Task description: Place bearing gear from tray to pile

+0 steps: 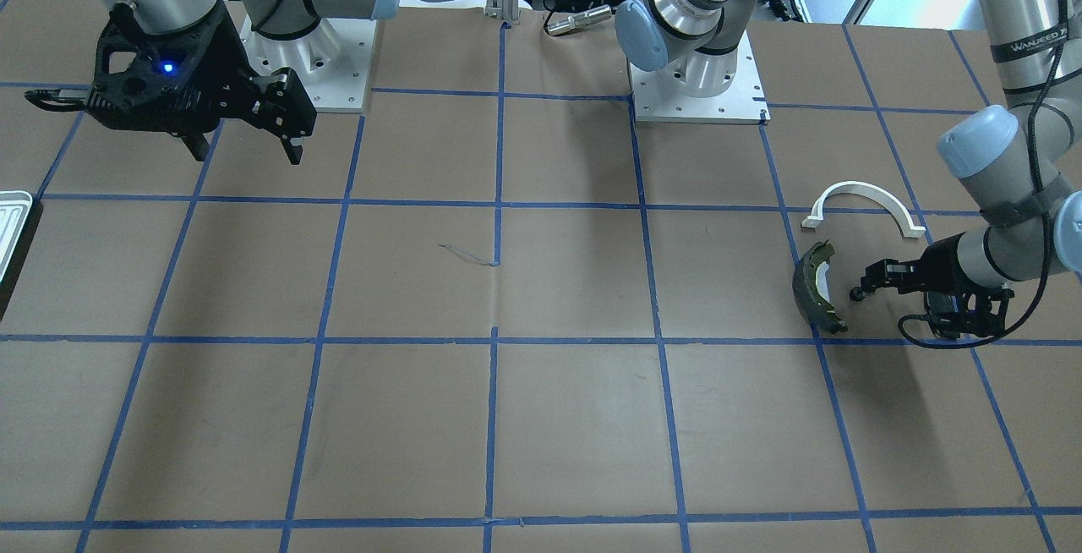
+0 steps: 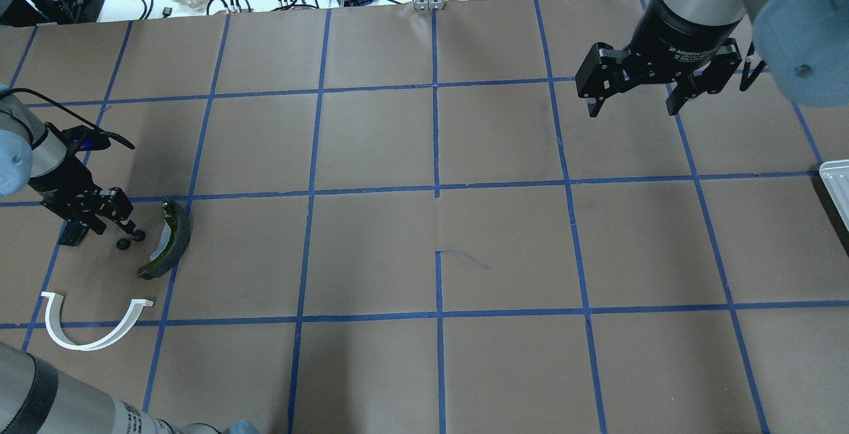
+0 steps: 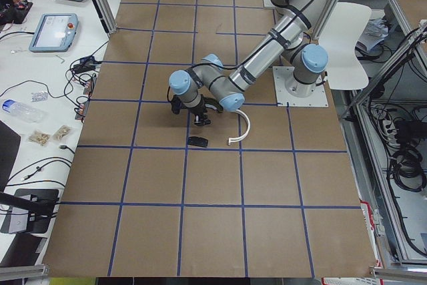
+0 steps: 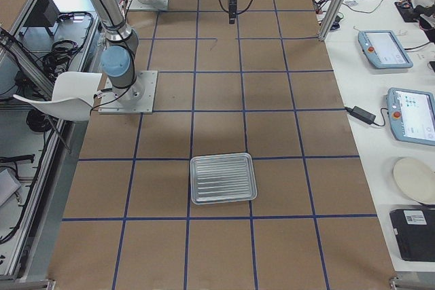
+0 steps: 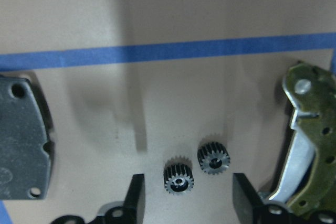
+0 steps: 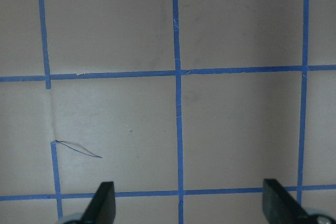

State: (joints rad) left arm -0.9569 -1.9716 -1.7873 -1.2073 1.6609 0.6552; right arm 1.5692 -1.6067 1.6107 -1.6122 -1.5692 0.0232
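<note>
- Got the left gripper (image 5: 189,203) partway open, low over the table (image 2: 371,248), clamping nothing.
- Spotting two small black toothed gears flat on the brown paper in the gap between its fingers, touching neither. One bearing gear (image 5: 179,177) sits nearest the claw, and a second bearing gear (image 5: 213,158) is just beside it at roughly 2 o'clock in the left wrist view.
- Moving out to 3 o'clock of the gears, there's the olive brake shoe (image 5: 307,145), close to that side's finger.
- Over at 9 o'clock, there's the dark flat pad (image 5: 21,140), a bit further off than the shoe.
- Switching to the overhead view, found the white arch bracket (image 2: 93,324) around 6 o'clock of the claw, apart from the other parts.
- Way across at the overhead's 3 o'clock edge, just catching a corner of the tray (image 2: 837,178), well apart from the gears.
- Got the right gripper (image 2: 631,111) wide open, hanging above the table near 1 o'clock in the overhead, gripping nothing.
</note>
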